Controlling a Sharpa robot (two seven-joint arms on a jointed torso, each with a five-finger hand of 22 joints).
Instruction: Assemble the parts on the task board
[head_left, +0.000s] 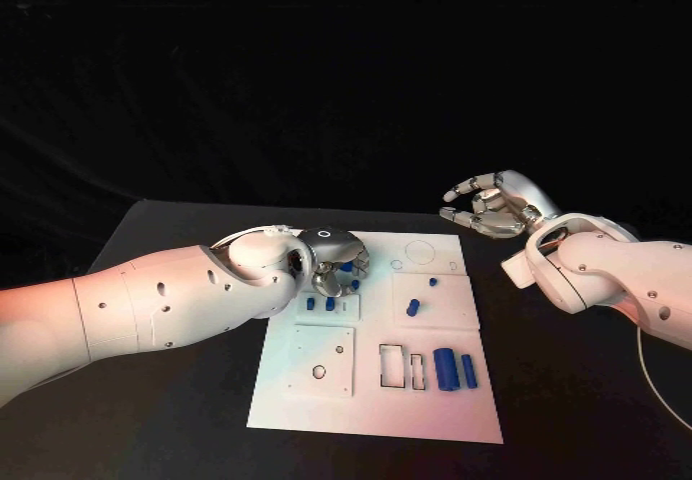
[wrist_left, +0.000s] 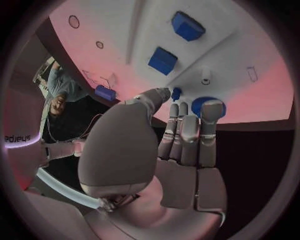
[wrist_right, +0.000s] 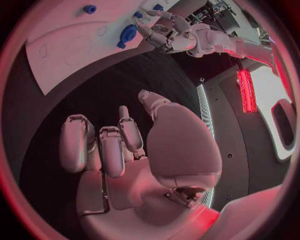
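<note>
The left arm (head_left: 144, 305), smooth white shell, fills the lower left of the head view. Its silver left hand (head_left: 335, 262) hangs over the upper left of the board (head_left: 375, 410), fingers curled down among small blue parts (head_left: 320, 303); I cannot tell whether it grasps one. The right hand (head_left: 490, 207) floats at upper right, off the board over the black desk (head_left: 173, 400), fingers apart and holding nothing. The board is a flat, matte white plate with outlined slots and holes. Two blue bars (head_left: 456, 369) lie at its lower right beside an unfilled rectangular slot (head_left: 391, 366); short blue pegs (head_left: 414, 305) stand mid-board. Judging by the open outlines, assembly looks early, with most seats still unfilled.
</note>
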